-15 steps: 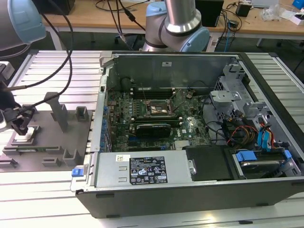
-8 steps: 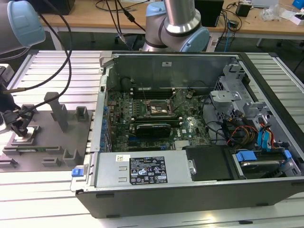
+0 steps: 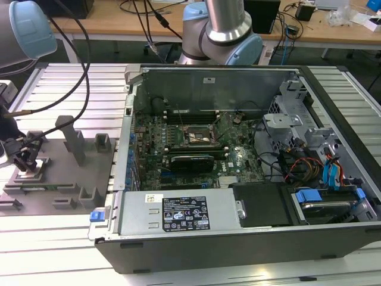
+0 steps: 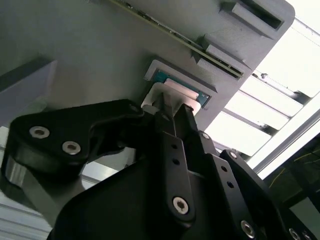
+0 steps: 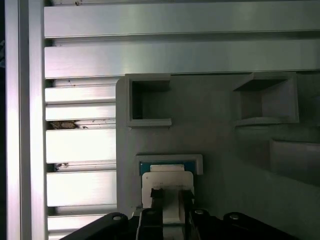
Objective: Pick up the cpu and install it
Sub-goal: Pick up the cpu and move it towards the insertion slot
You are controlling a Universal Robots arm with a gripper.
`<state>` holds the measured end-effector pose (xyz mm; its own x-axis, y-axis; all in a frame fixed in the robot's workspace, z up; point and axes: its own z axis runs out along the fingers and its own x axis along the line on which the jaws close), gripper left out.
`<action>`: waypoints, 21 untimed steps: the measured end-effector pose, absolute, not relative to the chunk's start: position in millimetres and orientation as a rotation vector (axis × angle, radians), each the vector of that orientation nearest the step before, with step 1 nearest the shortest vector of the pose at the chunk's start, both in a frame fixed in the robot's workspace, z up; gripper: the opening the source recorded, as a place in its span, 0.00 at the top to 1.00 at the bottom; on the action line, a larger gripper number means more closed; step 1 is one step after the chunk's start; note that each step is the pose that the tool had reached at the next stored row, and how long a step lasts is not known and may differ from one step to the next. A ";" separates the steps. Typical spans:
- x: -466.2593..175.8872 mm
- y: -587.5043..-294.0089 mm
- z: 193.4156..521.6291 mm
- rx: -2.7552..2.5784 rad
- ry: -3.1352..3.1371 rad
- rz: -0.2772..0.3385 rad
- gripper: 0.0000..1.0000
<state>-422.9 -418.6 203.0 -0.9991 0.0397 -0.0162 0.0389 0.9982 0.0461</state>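
Observation:
The cpu lies flat in a shallow square pocket of the grey fixture plate. It is a small chip with a pale top and a blue-green edge, seen in both wrist views. My gripper is low, directly over the cpu, and its dark fingertips cover the near part of the chip. At the exterior view's left, the gripper hangs just above the cpu on the plate. The dark socket on the green motherboard is far off, toward the exterior view's right.
The open computer case stands beside the plate, with its wall between plate and motherboard. Grey upright blocks rise from the plate near the gripper. Cables trail from the arm. Ribbed aluminium table slats surround the plate.

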 end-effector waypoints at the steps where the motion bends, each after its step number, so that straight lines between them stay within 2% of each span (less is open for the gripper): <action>1: -422.9 -418.6 203.0 0.061 3.123 0.072 0.71; 6: -423.0 -418.6 203.0 0.061 3.123 0.072 0.40; 7: -423.0 -418.6 203.0 0.061 3.123 0.072 0.40; 8: -423.0 -418.6 202.9 0.061 3.123 0.072 0.34; 21: -423.1 -413.7 192.4 0.056 3.123 0.067 0.34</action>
